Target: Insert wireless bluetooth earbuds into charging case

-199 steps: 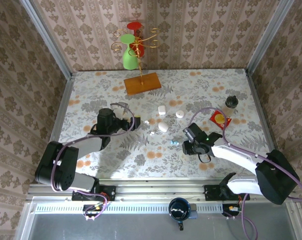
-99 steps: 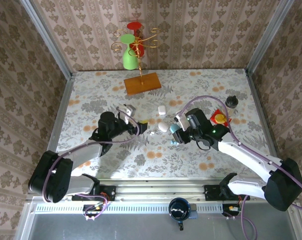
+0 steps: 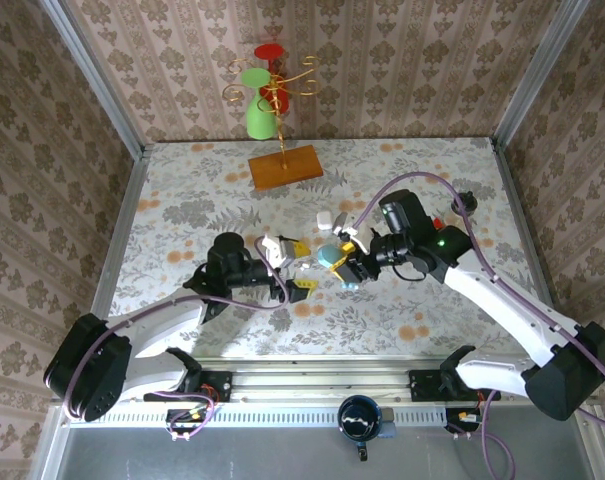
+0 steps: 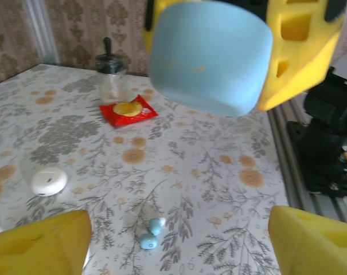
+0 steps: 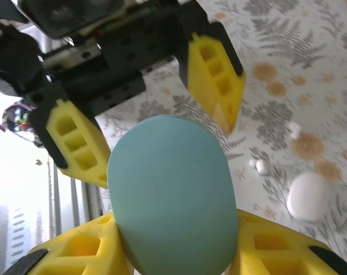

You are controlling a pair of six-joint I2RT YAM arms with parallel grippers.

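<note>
A pale blue charging case (image 3: 328,254) hangs above the table, and my right gripper (image 3: 338,260) is shut on it. In the right wrist view the blue case (image 5: 172,200) sits between my yellow fingers (image 5: 75,252). My left gripper (image 3: 302,268) stands open facing it, one finger on either side and not touching. From the left wrist the case (image 4: 210,54) hovers above my open left gripper (image 4: 176,246). Two pale blue earbuds (image 4: 150,234) lie on the table below; from above, the blue earbuds (image 3: 348,284) lie under the right wrist. Two white earbuds (image 5: 259,166) lie near a white case (image 5: 311,196).
A second white case (image 3: 325,219) lies behind the grippers. A red packet (image 4: 129,110) and a small dark-lidded jar (image 3: 464,203) are at the right. A wooden board (image 3: 285,165) and a green vase with a wire ornament (image 3: 260,115) stand at the back.
My right arm has swung up and left, carrying the blue case to the table's middle. My left gripper has moved right to meet it and now faces it open.
</note>
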